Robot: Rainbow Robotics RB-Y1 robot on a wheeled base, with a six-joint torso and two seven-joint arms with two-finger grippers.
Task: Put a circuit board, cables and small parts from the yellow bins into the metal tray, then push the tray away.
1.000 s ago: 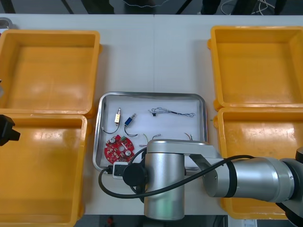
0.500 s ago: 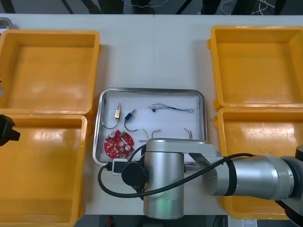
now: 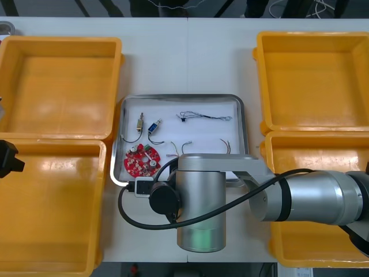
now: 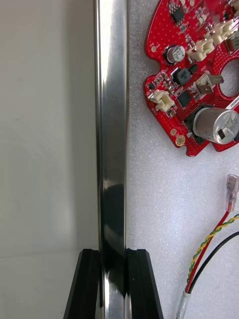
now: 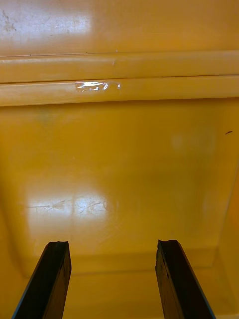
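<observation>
The metal tray (image 3: 244,124), white inside, lies between the yellow bins. In it are a round red circuit board (image 3: 142,161), a blue and white cable (image 3: 204,117), two small metal parts (image 3: 147,125) and short cables. My right arm (image 3: 199,208) covers the tray's near edge. My right gripper (image 4: 113,284) is shut on the tray's shiny rim (image 4: 112,124), one finger on each side. Just inside the rim lie the circuit board (image 4: 194,70) and a red and yellow cable (image 4: 214,239). My left gripper (image 5: 113,246) hangs open over the near left bin (image 5: 119,164).
Far left bin (image 3: 57,86), near left bin (image 3: 52,208), far right bin (image 3: 314,81) and near right bin (image 3: 317,173) flank the tray, all bare inside. Light table (image 3: 187,63) stretches beyond the tray to the far edge.
The tray has slid away from me and slightly left, its contents riding along. My right arm followed it with the gripper on the rim. The left arm has not moved.
</observation>
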